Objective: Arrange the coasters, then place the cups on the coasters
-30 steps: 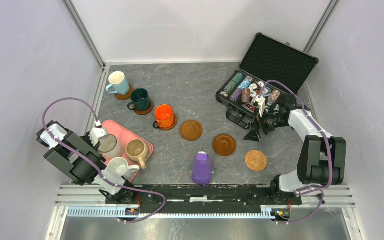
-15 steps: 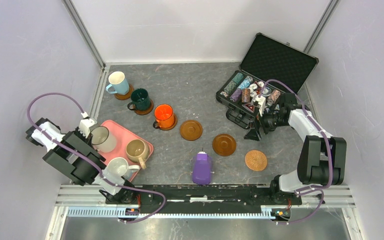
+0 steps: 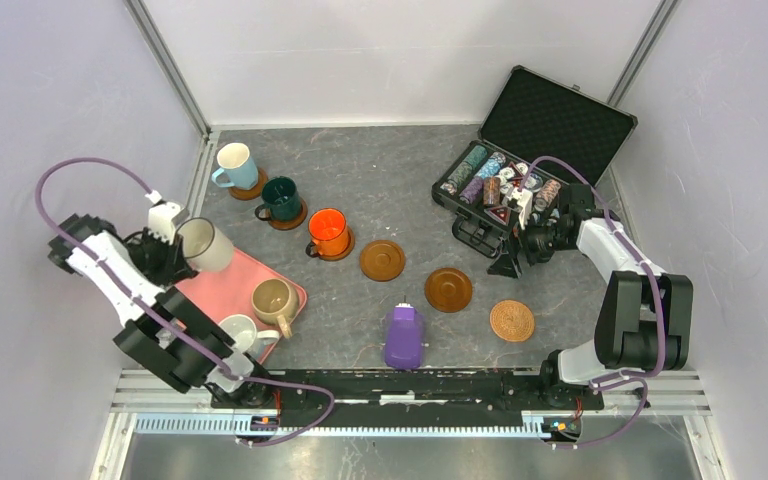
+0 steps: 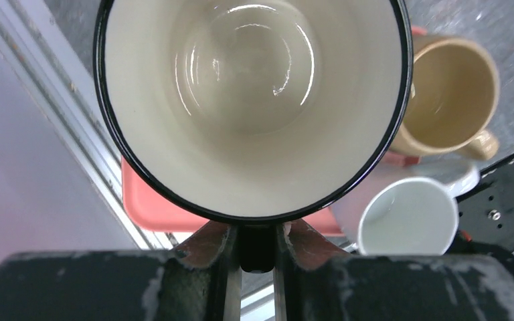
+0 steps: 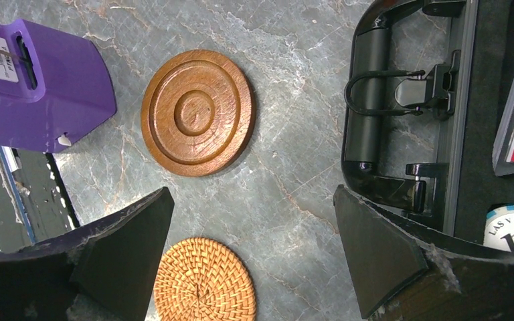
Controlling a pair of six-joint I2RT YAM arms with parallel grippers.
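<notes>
My left gripper (image 3: 182,244) (image 4: 255,242) is shut on the dark handle of the cream cup (image 3: 206,245) (image 4: 251,100), which hangs tilted above the back corner of the pink tray (image 3: 232,287). The beige cup (image 3: 274,300) (image 4: 450,93) and white cup (image 3: 240,333) (image 4: 408,217) stand on that tray. Light blue (image 3: 235,165), dark green (image 3: 282,198) and orange (image 3: 329,231) cups each sit on a dark coaster. Two dark wood coasters (image 3: 382,260) (image 3: 448,290) and a woven one (image 3: 512,321) (image 5: 204,281) lie bare. My right gripper (image 3: 513,262) (image 5: 251,253) is open over the table beside them.
A purple device (image 3: 404,337) (image 5: 37,87) lies near the front edge. An open black case of poker chips (image 3: 535,150) stands at the back right, its handle (image 5: 375,100) close to my right fingers. Walls enclose the table on three sides.
My left arm has lifted the cream cup off the pink tray, carried it toward the back left and tilted it. The right arm has not moved.
</notes>
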